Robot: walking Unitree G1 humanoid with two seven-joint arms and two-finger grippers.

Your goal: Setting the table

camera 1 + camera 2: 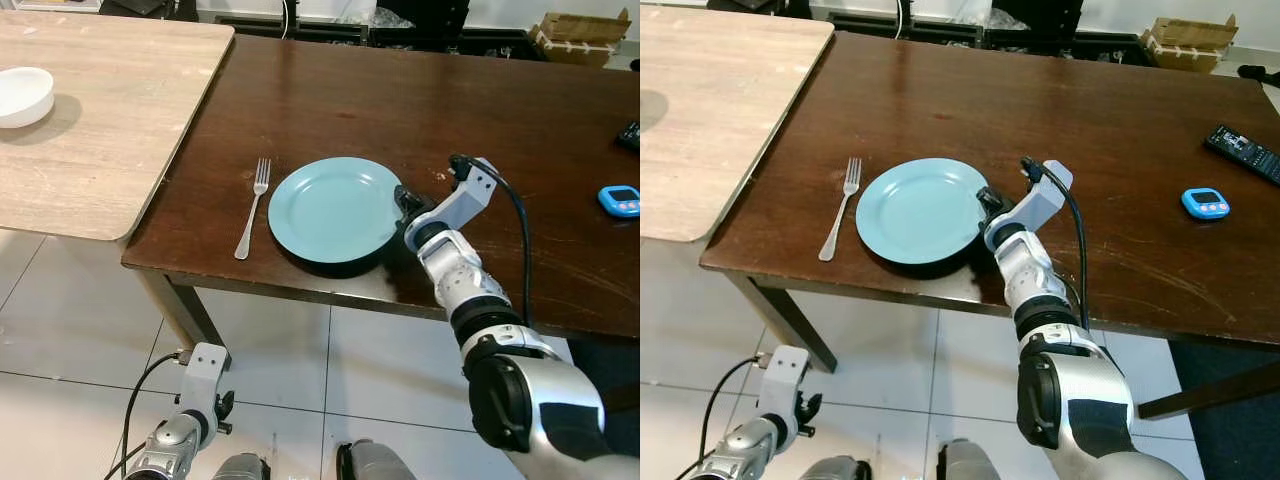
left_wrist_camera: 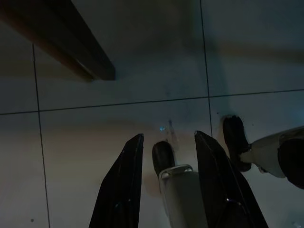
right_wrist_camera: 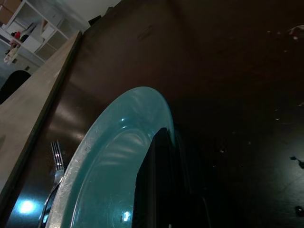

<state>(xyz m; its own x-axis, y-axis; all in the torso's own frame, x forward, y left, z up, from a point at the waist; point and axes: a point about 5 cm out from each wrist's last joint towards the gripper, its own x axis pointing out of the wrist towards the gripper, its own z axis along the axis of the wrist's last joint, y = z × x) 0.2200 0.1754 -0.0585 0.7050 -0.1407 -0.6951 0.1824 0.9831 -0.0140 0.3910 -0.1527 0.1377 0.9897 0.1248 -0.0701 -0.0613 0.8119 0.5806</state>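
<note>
A light blue plate (image 1: 335, 208) sits near the front edge of a dark wooden table (image 1: 420, 110), with the right gripper (image 1: 405, 203) at the plate's right rim. In the right wrist view, one black finger (image 3: 159, 180) lies over the plate's rim; whether the fingers pinch the rim or merely rest there cannot be told. A fork (image 1: 254, 206) lies just left of the plate, apart from it, tines pointing away from the robot. The left gripper (image 2: 166, 156) hangs low over the tiled floor (image 2: 118, 128), its fingers spread with nothing between them. A white bowl (image 1: 24, 95) rests on the adjoining lighter table (image 1: 110, 110), and a blue timer (image 1: 620, 200) and a remote control (image 1: 1243, 152) lie far right.
</note>
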